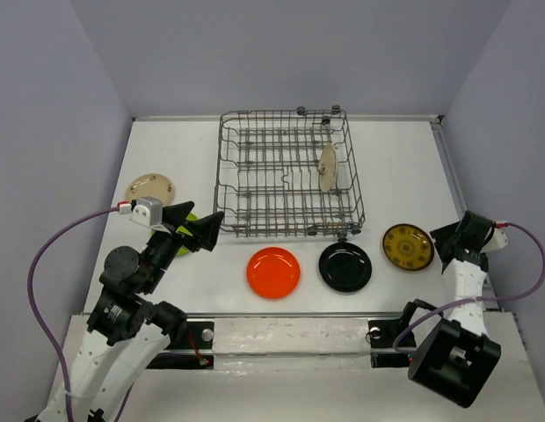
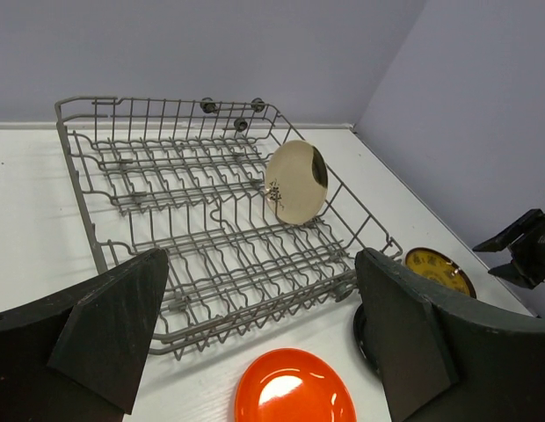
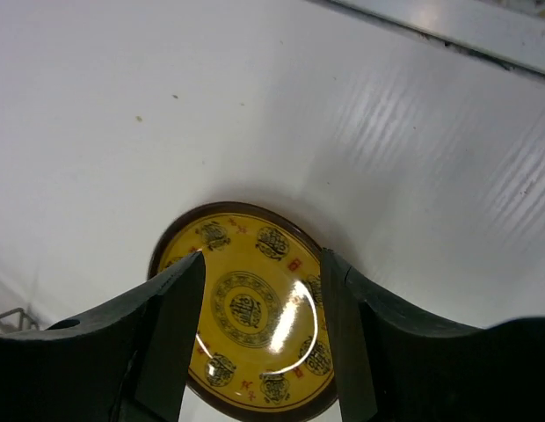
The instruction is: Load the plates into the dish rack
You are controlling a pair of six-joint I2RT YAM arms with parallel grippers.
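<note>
At the left, a cream plate [image 1: 150, 188] is lying flat. The left gripper [image 1: 200, 225] is hovering released near the dish rack [image 1: 281, 189], where a second cream plate [image 1: 328, 167] is standing upright. The orange plate [image 1: 273, 272], black plate [image 1: 345, 266] and patterned plate [image 1: 408, 247] are lying in front; the right gripper [image 3: 264, 259] is gaping over the last.

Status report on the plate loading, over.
Left tool open, empty, near green plate. Right tool open over patterned plate. One cream plate standing in dish rack. Nothing blocking rack.
</note>
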